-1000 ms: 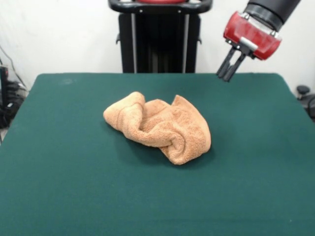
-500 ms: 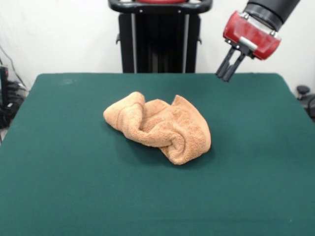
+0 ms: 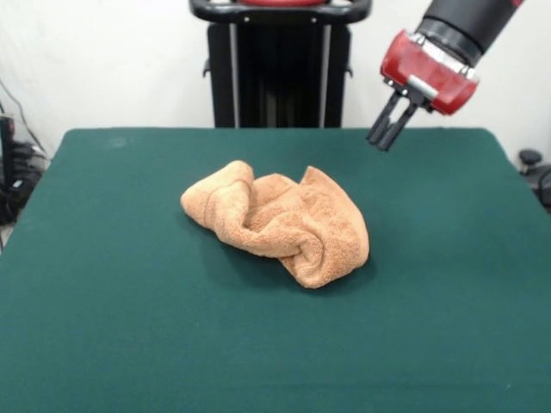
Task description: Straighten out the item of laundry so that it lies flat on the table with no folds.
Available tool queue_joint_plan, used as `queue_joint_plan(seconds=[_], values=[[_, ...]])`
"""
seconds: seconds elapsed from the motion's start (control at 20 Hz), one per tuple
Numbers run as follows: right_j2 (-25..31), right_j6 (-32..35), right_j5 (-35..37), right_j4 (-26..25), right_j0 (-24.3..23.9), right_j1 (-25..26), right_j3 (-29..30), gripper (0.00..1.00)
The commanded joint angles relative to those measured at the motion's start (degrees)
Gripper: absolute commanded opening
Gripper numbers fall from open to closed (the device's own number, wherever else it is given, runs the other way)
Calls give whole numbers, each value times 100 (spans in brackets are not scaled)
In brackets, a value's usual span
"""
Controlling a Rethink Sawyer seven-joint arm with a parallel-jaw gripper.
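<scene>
From the front, my pincer (image 3: 382, 138) hangs in the air above the far edge of the desk (image 3: 103, 327), toward the far right corner as this camera sees it, on the end of my red and black arm (image 3: 443, 43) that slants down from the picture's top right. Its two dark fingers (image 3: 376, 129) point down and to the left and lie almost together, with only a sliver of gap showing, and they hold nothing. The towel (image 3: 280, 222) lies crumpled in a heap about the middle of the desk, a little nearer the far edge than the near one, well apart from my pincer and touching only the green cloth under it. It is bunched and folded over itself: a rounded lobe sticks out on its left side, a deep crease runs through its middle, and a thick rolled hump sits at the end nearest the camera. No ribbed band can be made out in the folds. My black pedestal (image 3: 280, 64) stands behind the far edge, at its middle.
</scene>
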Motion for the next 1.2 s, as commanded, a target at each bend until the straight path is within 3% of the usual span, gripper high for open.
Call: queue_joint_plan(seconds=[0.05, 1.2], values=[[854, 1426, 46, 3, 13, 831, 86, 0], [679, 1636, -211, 276, 186, 1525, -193, 0]])
